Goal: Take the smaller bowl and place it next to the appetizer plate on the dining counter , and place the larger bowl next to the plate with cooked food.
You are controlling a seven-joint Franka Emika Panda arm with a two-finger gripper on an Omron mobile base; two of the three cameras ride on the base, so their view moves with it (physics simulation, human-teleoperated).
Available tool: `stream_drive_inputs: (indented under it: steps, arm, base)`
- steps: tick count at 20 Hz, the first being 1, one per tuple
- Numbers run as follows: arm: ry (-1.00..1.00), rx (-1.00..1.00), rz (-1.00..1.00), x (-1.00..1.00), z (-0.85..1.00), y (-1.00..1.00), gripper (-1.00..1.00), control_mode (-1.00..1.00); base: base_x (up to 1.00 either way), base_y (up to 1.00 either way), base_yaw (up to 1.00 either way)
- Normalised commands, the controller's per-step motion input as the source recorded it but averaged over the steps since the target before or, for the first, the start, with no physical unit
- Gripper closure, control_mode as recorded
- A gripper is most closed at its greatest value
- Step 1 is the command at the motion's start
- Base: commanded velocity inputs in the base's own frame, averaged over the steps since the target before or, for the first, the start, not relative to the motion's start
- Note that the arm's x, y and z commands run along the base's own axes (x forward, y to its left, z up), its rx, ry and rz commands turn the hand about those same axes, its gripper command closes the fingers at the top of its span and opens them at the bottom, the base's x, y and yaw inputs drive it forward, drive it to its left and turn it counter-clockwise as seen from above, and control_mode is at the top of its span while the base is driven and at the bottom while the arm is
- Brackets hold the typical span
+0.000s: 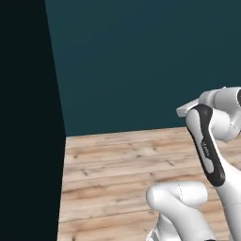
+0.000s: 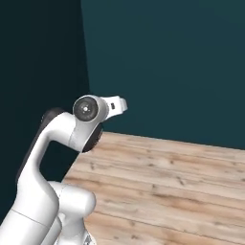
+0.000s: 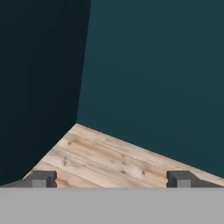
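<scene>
The pincer [image 3: 111, 179] shows at the bottom of the hand view as two dark finger tips [image 3: 43, 178], one at lower left and one at lower right, standing far apart with nothing between them. Beyond the tips lies a wooden plank floor [image 3: 105, 159], a pale brown wedge across the lower middle of that frame. Above the floor rise two walls that meet in a corner: a dark teal wall [image 3: 162, 74] taking up the right and upper part, and a near-black wall [image 3: 39, 83] on the left.

In the left base view the white arm [image 1: 207, 150] with its dark joint cover stands at the right edge, bent over the planks. In the right base view the arm's elbow sits at left centre, against the corner of the walls.

None of the bowls, plates or the dining surface can be seen, so their places cannot be told.
</scene>
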Motion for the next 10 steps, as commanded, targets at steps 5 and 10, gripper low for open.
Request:
stream_drive_inputs:
  steps: [5, 10]
  arm:
    - [0.0, 0.0, 0.0, 0.0, 0.0, 0.0, -1.0, 1.0]
    - [0.0, 0.0, 0.0, 0.0, 0.0, 0.0, -1.0, 1.0]
  base:
    - [0.12, -0.28, -0.38]
    - [0.36, -0.09, -0.44]
